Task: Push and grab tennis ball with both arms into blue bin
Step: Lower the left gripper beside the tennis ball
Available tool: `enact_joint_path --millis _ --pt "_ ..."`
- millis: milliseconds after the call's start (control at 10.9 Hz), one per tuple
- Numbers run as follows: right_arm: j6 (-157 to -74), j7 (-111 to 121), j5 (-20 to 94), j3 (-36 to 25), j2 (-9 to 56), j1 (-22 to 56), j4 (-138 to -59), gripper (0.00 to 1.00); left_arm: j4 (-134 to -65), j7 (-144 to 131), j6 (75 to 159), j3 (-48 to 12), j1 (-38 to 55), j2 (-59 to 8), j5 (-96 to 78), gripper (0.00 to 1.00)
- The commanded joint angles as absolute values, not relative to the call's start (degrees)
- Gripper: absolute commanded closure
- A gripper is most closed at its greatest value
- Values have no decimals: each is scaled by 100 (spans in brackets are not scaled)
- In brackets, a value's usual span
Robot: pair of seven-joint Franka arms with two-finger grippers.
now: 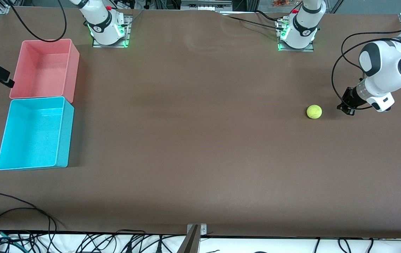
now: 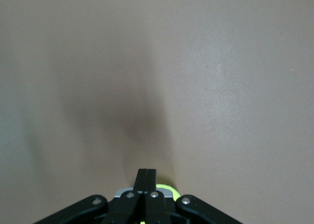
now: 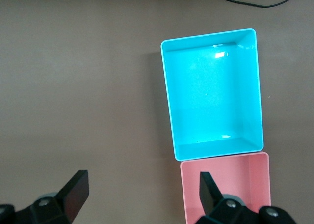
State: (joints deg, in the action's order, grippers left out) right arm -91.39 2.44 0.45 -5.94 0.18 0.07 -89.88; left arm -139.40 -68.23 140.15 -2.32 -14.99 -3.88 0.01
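Two tools noted. Left tool, fingers together, sits low just beside the tennis ball on the surface. Right tool, fingers apart, hangs above the surface near the blue bin and pink bin, well apart from the ball.

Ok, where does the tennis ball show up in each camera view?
Front view: the tennis ball lies on the table toward the left arm's end, beside the shut left end effector.
Left wrist view: a yellow-green sliver just past the shut fingers.
Right wrist view: not in it.
Shared landmark: the left end effector.
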Motion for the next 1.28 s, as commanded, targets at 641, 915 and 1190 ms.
enact_joint_path --millis 641,915,1190 --pt "-9158 202 158 -606 70 -35 -8868 0 -14194 -6435 15985 -255 -2608 -1405 666 100" --pt "-9158 211 158 -598 105 -26 -8877 0 -14177 -6242 16084 -264 -3092 -1494 1202 100" --pt "-9158 211 167 -598 105 -26 -8877 0 -14212 -6345 16084 -534 -3173 -1521 1143 100"
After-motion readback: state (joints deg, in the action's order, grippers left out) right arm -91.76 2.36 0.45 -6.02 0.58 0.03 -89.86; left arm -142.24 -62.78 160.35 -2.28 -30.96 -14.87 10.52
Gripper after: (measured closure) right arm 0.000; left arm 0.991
